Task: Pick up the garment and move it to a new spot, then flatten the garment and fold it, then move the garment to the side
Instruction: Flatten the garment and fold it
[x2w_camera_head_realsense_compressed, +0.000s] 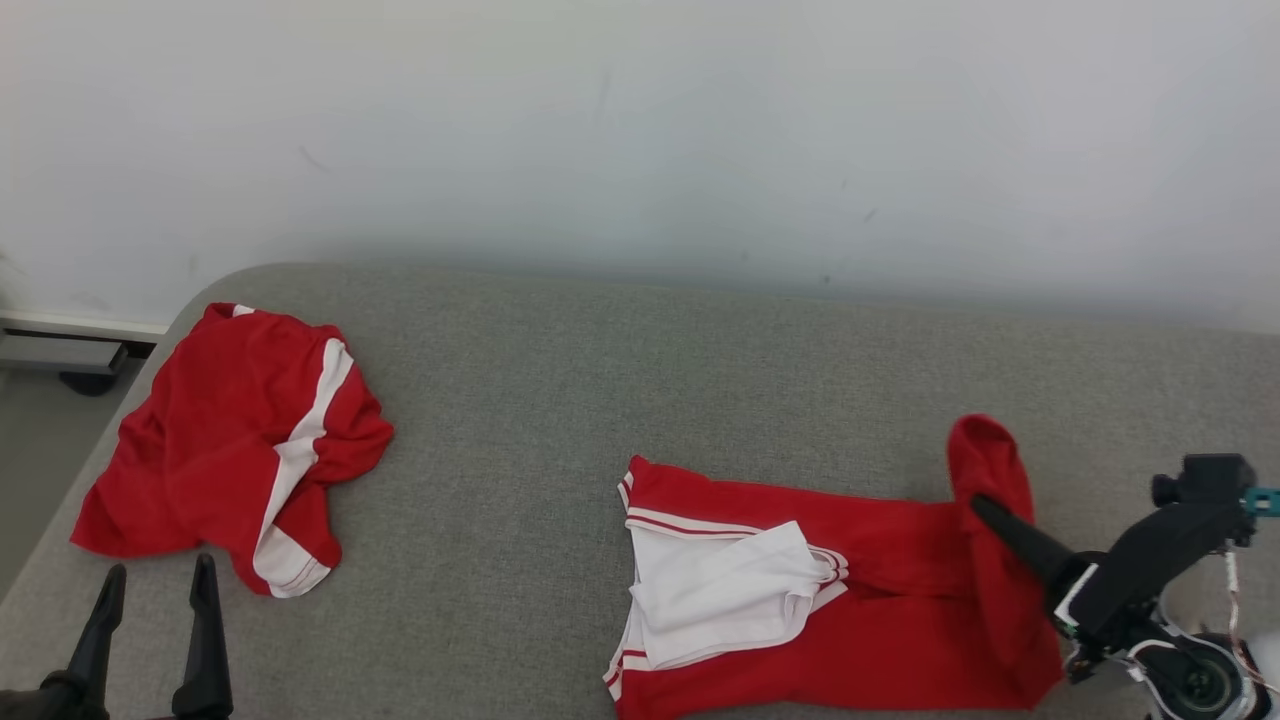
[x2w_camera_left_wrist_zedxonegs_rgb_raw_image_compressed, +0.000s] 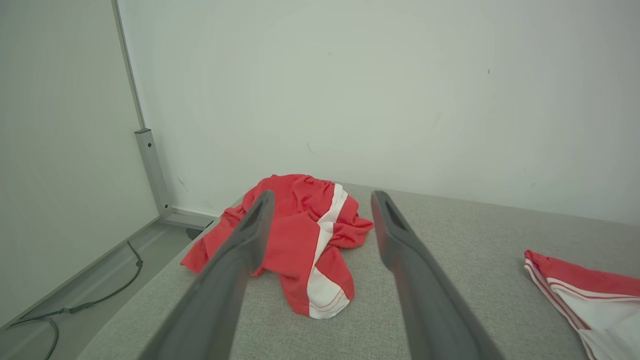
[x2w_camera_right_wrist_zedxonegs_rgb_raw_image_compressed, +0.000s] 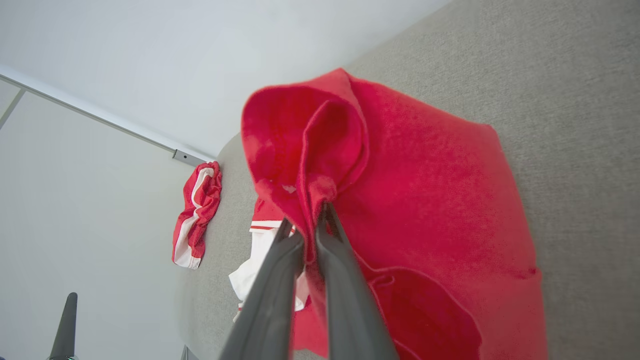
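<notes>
Rumpled red garment (x2w_camera_head_realsense_compressed: 880, 640) w/ white panel (x2w_camera_head_realsense_compressed: 720, 590) — on coarse grey fabric top (x2w_camera_head_realsense_compressed: 560, 400)

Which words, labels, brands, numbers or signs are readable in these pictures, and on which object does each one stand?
None can be read.
Red and white garment pinched by the right gripper: stripes only; a small white patch near the pinched fold may be a label, too small to read.
Crumpled red garment at the left: no lettering.
Grey surface and white wall: no text.
</notes>
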